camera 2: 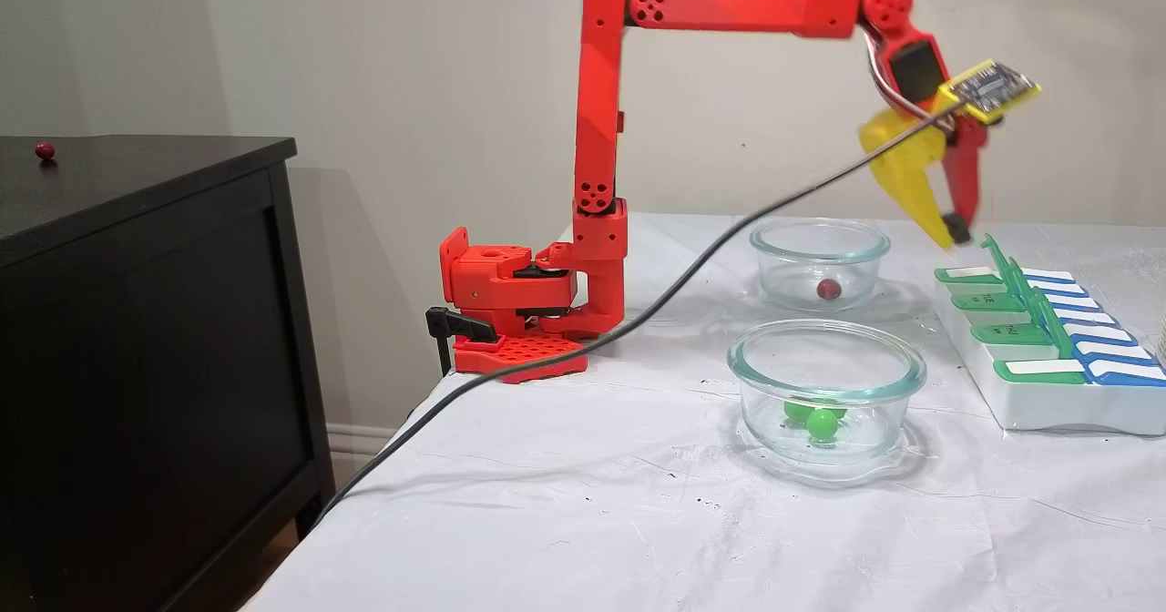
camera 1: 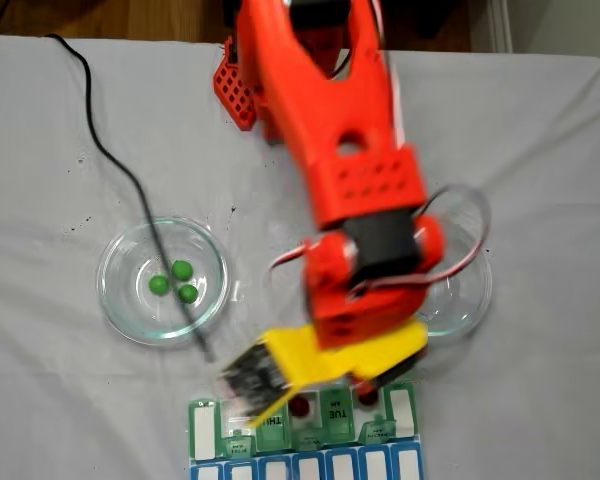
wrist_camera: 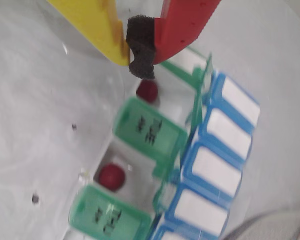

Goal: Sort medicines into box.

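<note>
While its yellow and red fingers meet on their black foam pad, holding nothing, the gripper hangs just above the box. Two glossy red medicines lie in open white compartments beside green lids; one lid in a fixed view reads TUE. Three green medicines sit in a glass dish

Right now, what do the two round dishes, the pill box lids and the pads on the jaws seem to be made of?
Dishes: clear glass by the look, see-through walls with bright rim glints. Pill box lids: translucent green plastic, glossy, with moulded day lettering. Pad: dark, matt, porous, probably foam.
</note>
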You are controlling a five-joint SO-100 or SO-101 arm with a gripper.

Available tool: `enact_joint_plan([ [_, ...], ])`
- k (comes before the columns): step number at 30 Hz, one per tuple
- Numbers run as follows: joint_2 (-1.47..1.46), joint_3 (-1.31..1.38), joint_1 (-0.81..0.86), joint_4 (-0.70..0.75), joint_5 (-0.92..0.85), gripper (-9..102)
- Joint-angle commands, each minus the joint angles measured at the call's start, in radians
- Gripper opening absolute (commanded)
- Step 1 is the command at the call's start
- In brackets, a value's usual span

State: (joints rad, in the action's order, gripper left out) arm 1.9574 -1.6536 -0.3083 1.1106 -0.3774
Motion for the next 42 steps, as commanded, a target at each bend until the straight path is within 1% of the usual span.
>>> enact_joint_plan([
  [1,0.178,0.002,-0.144,0.058,-0.005,0],
  [7,0.141,-0.055,-0.202,0.135,0.028,1],
  [10,0.094,-0.084,-0.206,0.147,0.000,1],
  [13,0.041,-0.112,-0.198,0.124,-0.049,2],
  [18,-0.006,-0.138,-0.190,0.123,-0.063,17],
  [19,-0.008,-0.144,-0.190,0.123,-0.060,18],
  [26,-0.048,-0.167,-0.189,0.087,-0.018,21],
  [33,-0.133,-0.155,-0.155,-0.005,-0.034,22],
  [42,-0.172,-0.155,-0.153,-0.023,-0.031,22],
])
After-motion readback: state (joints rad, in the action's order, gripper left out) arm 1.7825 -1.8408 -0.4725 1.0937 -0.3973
